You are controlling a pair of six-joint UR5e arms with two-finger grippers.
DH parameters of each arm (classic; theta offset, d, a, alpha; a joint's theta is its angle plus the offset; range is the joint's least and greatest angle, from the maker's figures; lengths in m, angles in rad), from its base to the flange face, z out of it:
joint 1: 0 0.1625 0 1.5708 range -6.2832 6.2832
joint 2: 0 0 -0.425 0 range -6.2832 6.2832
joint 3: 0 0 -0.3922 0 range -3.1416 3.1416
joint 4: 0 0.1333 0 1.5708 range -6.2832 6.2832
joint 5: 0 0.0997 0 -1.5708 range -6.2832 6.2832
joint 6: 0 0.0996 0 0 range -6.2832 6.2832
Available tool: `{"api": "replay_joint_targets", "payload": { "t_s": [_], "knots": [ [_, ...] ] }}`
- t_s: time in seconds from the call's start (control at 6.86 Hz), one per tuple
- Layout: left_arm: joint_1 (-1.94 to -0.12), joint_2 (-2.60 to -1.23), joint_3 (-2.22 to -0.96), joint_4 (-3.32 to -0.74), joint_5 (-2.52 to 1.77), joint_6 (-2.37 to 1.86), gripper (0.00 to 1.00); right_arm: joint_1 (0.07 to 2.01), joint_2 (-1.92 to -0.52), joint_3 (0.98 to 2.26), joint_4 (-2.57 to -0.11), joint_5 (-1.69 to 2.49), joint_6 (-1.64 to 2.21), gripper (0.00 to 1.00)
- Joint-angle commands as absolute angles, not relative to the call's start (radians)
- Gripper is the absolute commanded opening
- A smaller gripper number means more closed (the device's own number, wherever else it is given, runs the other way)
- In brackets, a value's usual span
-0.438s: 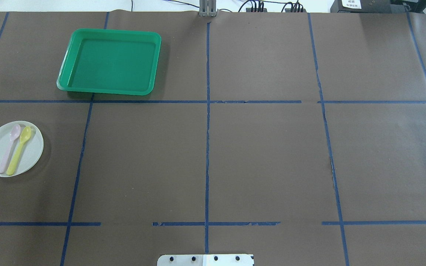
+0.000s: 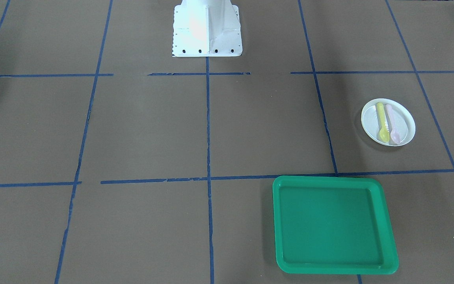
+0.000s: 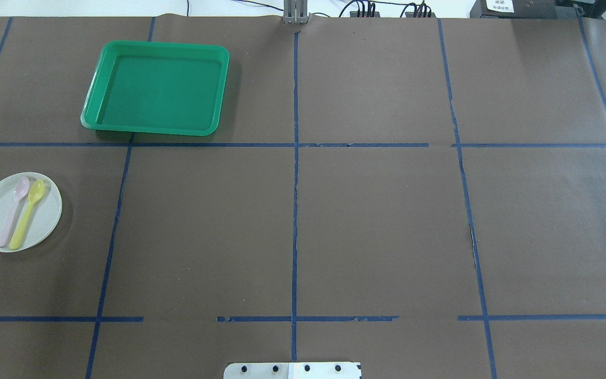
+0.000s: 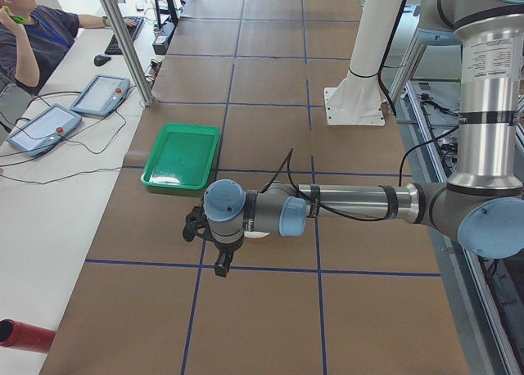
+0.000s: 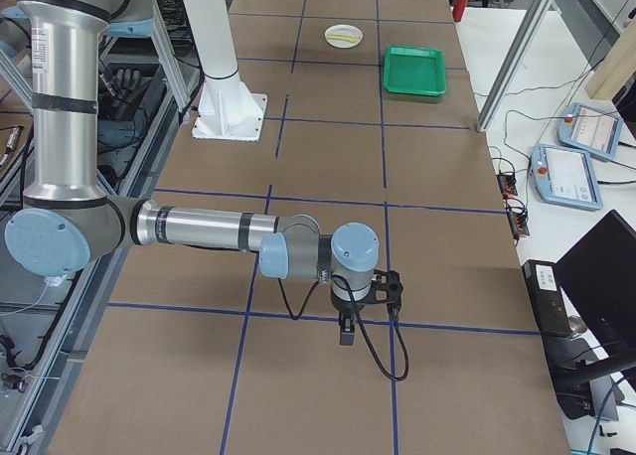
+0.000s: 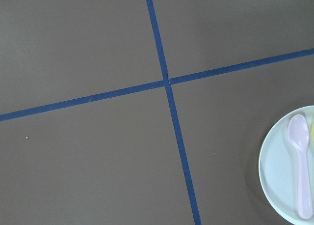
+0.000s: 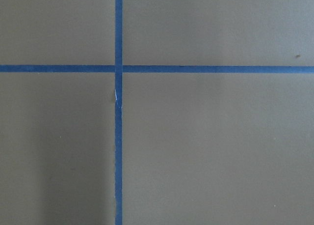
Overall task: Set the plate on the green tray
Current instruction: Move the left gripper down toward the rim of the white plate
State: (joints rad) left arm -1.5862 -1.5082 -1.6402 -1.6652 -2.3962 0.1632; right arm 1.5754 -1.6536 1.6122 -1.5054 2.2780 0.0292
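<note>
Nothing differs from a moment ago: we find the plate (image 3: pixel 45 221) by the counter's (image 3: pixel 376 226) left edge, well apart from the green tray (image 3: pixel 158 87) near its far-left corner, the task unstarted, and cannot tell whether the left gripper (image 4: pixel 221 267) or right gripper (image 5: pixel 345 334) is wide or narrow.

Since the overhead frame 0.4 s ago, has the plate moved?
No. In the overhead view the plate sits at the same spot, left of the blue tape line and apart from the green tray, as before.
</note>
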Motion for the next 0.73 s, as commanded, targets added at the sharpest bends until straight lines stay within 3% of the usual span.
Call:
{"api": "replay_joint_targets", "payload": {
  "t_s": [0.0, 0.29, 0.58],
  "knots": [
    [-1.585, -1.512, -1.657, -1.675, -2.398, 0.166, 1.00, 1.575, -1.655, 1.612, -1.505, 2.278, 0.029, 1.00],
    [-1.557, -1.511, -1.643, -1.692, -2.396, 0.094, 1.00, 1.575, -1.654, 1.612, -1.506, 2.278, 0.029, 1.00],
    [-1.493, -1.462, -1.590, -1.916, -2.393, -0.028, 1.00, 1.575, -1.655, 1.612, -1.506, 2.278, 0.029, 1.00]
  ]
}}
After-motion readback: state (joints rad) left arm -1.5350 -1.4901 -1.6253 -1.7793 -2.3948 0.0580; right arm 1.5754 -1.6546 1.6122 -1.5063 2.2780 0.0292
